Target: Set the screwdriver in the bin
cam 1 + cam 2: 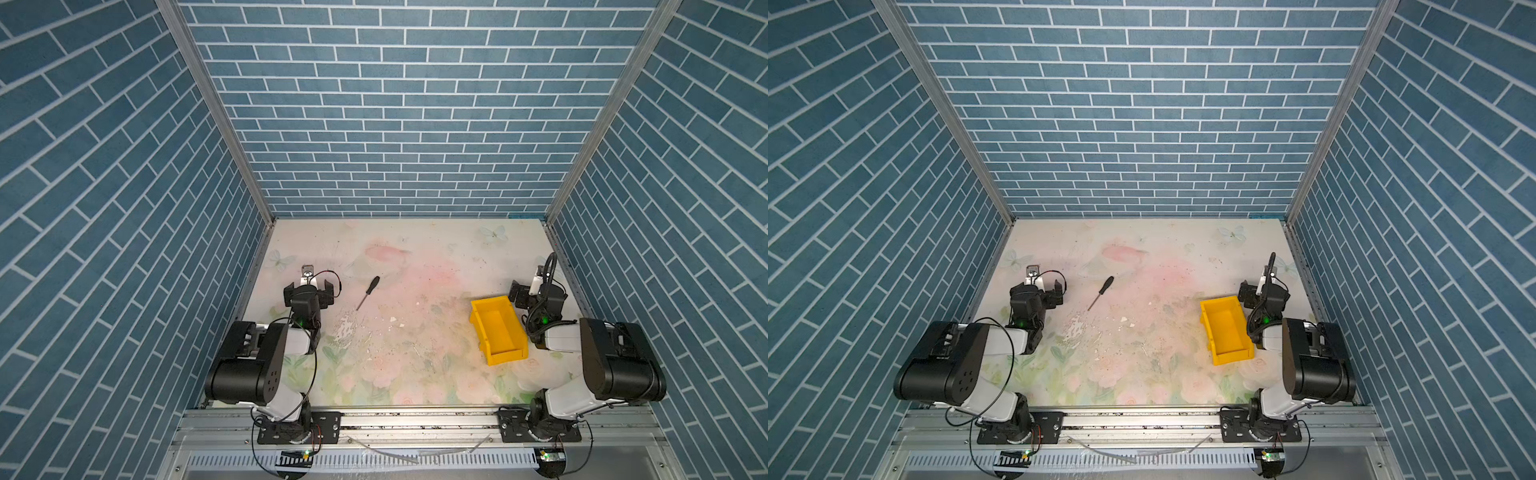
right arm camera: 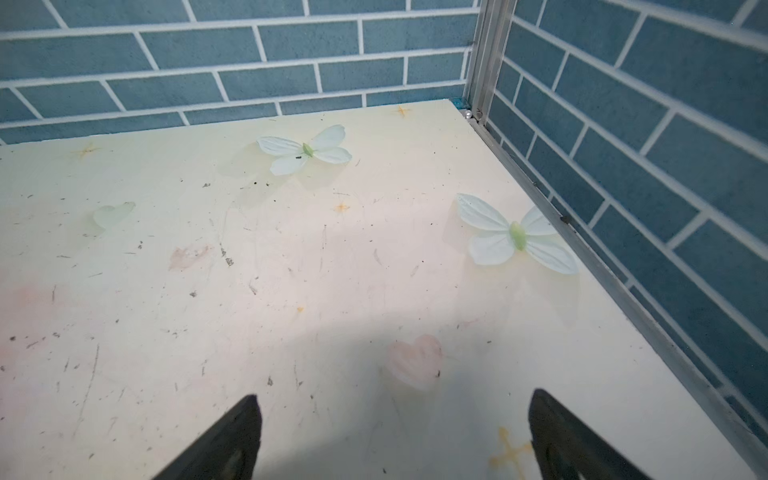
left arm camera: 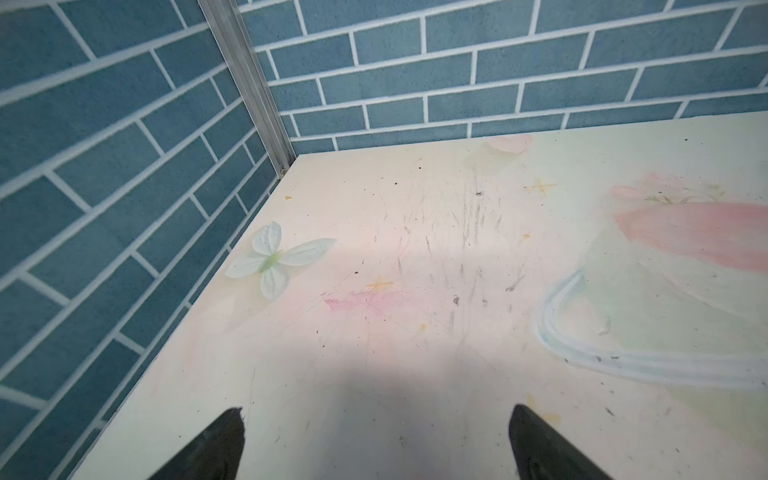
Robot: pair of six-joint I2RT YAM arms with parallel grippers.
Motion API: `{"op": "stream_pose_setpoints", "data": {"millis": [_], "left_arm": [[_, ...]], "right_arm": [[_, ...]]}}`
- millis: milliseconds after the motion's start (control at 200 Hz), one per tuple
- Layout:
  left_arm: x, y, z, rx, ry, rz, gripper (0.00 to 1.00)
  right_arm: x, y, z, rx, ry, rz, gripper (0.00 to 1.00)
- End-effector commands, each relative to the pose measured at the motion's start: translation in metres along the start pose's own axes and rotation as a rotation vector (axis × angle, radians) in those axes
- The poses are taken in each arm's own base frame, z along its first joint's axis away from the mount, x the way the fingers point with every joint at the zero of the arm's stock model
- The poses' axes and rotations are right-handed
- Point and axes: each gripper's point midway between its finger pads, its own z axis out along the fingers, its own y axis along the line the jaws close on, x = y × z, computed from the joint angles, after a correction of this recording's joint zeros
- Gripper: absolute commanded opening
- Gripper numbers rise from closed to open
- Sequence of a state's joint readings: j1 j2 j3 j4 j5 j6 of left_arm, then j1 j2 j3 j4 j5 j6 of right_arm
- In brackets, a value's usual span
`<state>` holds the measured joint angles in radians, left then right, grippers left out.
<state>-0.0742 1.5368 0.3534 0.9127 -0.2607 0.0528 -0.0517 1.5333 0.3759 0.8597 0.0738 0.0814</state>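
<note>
The screwdriver (image 1: 366, 293) (image 1: 1099, 294), with a black handle and a thin silver shaft, lies flat on the floral tabletop left of centre, handle toward the back wall. The yellow bin (image 1: 509, 358) (image 1: 1232, 357) stands on the right, open side up and with nothing in it. My left gripper (image 1: 309, 287) (image 1: 1038, 288) (image 3: 376, 411) hovers open just left of the screwdriver, apart from it. Just behind the bin's far right corner, my right gripper (image 1: 538, 291) (image 1: 1264, 291) (image 2: 395, 397) is open too. Neither wrist view shows the screwdriver or the bin, only bare tabletop between the fingers.
Blue brick-pattern walls enclose the table on three sides, with aluminium posts (image 1: 216, 112) at the back corners. A scuffed patch with white chips (image 1: 347, 328) lies near the screwdriver's tip. Both arm bases sit on a metal rail (image 1: 415, 419) along the front edge.
</note>
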Motion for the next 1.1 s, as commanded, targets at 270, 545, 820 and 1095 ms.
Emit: {"op": "stream_pose_setpoints", "data": {"millis": [270,545,820,1095], "left_arm": [[-0.007,0.001,0.002,0.000,-0.018,-0.010,1.00],[-0.007,0.001,0.002,0.000,-0.018,-0.010,1.00],[-0.007,0.001,0.002,0.000,-0.018,-0.010,1.00],[-0.016,-0.002,-0.006,0.020,-0.049,0.003,1.00]], "right_arm": [[-0.007,0.001,0.002,-0.010,-0.018,-0.001,0.99],[-0.006,0.013,0.004,-0.075,0.000,-0.028,0.99],[-0.006,0.013,0.004,-0.077,0.001,-0.028,0.99],[-0.016,0.009,-0.007,-0.056,-0.048,-0.021,0.99]]}}
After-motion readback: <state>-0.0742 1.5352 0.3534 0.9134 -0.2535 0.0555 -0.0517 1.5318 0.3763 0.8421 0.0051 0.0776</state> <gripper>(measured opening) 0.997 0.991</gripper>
